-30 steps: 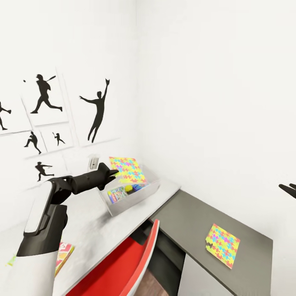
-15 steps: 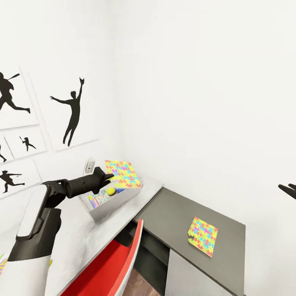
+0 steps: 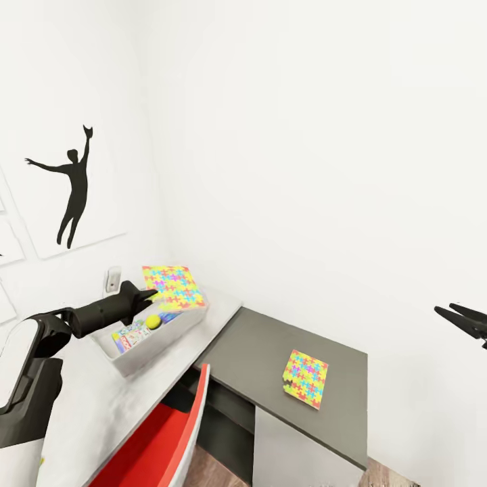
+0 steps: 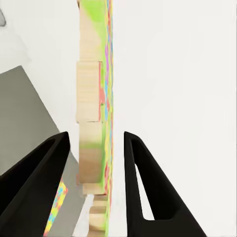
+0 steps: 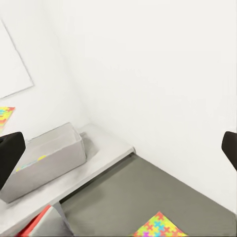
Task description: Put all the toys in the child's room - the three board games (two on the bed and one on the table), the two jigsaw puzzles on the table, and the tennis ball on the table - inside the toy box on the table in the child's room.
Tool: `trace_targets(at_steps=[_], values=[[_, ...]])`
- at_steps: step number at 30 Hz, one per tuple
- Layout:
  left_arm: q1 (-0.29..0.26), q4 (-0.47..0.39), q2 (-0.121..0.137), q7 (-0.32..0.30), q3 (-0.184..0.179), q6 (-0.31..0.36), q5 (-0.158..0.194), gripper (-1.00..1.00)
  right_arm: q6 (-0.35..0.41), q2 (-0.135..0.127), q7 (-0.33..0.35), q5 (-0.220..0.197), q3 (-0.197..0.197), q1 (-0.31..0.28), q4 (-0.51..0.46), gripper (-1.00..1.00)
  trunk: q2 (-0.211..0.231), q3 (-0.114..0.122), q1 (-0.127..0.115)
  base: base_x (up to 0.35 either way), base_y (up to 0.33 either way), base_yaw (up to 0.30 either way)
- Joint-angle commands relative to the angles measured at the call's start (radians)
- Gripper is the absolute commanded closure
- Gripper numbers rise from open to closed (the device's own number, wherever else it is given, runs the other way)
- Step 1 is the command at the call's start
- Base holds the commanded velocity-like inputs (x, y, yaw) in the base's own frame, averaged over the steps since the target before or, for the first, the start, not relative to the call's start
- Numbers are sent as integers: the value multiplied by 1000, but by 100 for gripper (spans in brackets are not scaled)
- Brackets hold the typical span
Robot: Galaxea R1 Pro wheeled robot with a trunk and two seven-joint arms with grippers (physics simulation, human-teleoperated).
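White walls are glowing while the left gripper [image 4: 96, 148] is holding one jigsaw puzzle [image 3: 174, 287] up in the air by the toy box [image 3: 145, 338]. The right gripper [image 3: 460, 316] is hanging spread wide.

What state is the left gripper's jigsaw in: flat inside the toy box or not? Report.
Not flat inside. The jigsaw puzzle is held up in the air by the toy box, between the left gripper's fingers.

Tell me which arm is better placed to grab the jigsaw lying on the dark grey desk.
Probably the right: its gripper is open, holds nothing and hangs on that jigsaw's side. The left gripper is at the toy box holding the other jigsaw.
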Motion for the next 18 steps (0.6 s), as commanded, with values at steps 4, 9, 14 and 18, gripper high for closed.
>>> trace_targets(at_steps=[4, 9, 14, 18], values=[[32, 0, 27, -75, 79, 24, 17, 100, 6, 0, -3, -3, 32, -5, 0, -100, -2, -1, 1, 0, 0, -291], [39, 1, 31, -89, 92, 27, 14, 100, 5, 1, -2, -3, 36, -4, 0, -100, -2, 1, 1, 0, 0, -291], [41, 1, 46, -92, 106, 27, 11, 100, 5, 1, -2, -3, 37, -4, 0, -100, -2, 4, 1, 136, 0, -291], [52, -1, 57, -94, 115, 26, 11, 100, 5, 1, -2, -2, 34, -4, 0, -100, -2, 5, 1, 288, 0, -291]])
